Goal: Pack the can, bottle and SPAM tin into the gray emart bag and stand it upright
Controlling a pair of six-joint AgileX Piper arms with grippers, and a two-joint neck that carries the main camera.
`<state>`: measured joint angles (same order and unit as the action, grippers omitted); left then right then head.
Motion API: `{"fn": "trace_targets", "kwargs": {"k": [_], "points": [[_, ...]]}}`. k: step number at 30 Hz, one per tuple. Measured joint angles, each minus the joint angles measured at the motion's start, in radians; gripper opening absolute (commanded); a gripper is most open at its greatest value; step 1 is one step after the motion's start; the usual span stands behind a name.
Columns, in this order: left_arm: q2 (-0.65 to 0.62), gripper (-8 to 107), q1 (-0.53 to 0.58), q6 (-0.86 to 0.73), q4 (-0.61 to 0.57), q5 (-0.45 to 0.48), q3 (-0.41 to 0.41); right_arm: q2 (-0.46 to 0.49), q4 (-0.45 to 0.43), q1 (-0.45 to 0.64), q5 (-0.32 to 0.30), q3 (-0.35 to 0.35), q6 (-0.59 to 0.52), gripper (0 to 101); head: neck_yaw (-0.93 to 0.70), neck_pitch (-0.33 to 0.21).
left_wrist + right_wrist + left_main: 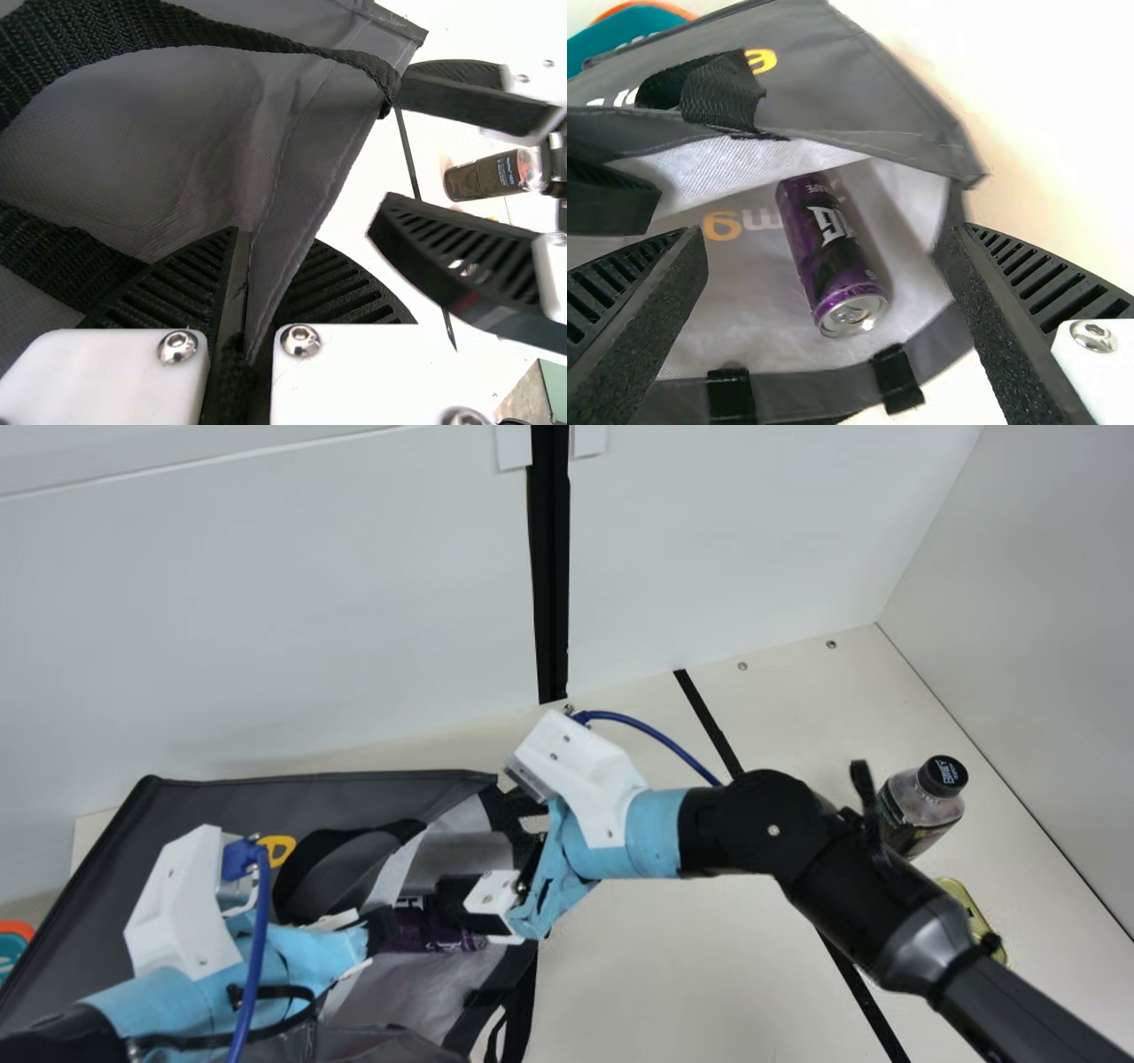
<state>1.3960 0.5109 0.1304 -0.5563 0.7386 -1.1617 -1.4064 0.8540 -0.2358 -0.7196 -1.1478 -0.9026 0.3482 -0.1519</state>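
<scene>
In the main view my left gripper [379, 937] is at the gray bag [221, 802]. From the left wrist, my left gripper [252, 266] is shut on the edge of the bag [195, 133]. My right gripper [483, 852] is open over the bag's mouth. The right wrist view shows the purple can [828, 252] lying inside the bag [859, 75], with my right gripper [826, 243] spread above it, not touching it. On the right of the table stands the dark bottle [921, 806]. Beside it, the yellow-edged tin [974, 917] is partly hidden by my right arm.
An orange and teal object [13, 948] sits past the bag's left side. White walls stand behind the table and at its right. A black strip [709, 722] runs along the cream tabletop [656, 974], between bag and bottle, under my right arm.
</scene>
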Motion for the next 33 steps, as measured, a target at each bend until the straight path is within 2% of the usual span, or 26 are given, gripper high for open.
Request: {"fn": "trace_targets", "kwargs": {"k": [17, 33], "points": [[0.000, -8, 0.000, 0.000, 0.000, 0.000, 0.000, 0.146, -0.173, 0.093, -0.037, 0.012, 0.137, 95, 0.000, 0.000], [0.000, -8, 0.000, 0.000, 0.000, 0.000, 0.000, 0.238, -0.300, 0.195, -0.079, -0.017, 0.219, 95, -0.002, 0.000]]}}
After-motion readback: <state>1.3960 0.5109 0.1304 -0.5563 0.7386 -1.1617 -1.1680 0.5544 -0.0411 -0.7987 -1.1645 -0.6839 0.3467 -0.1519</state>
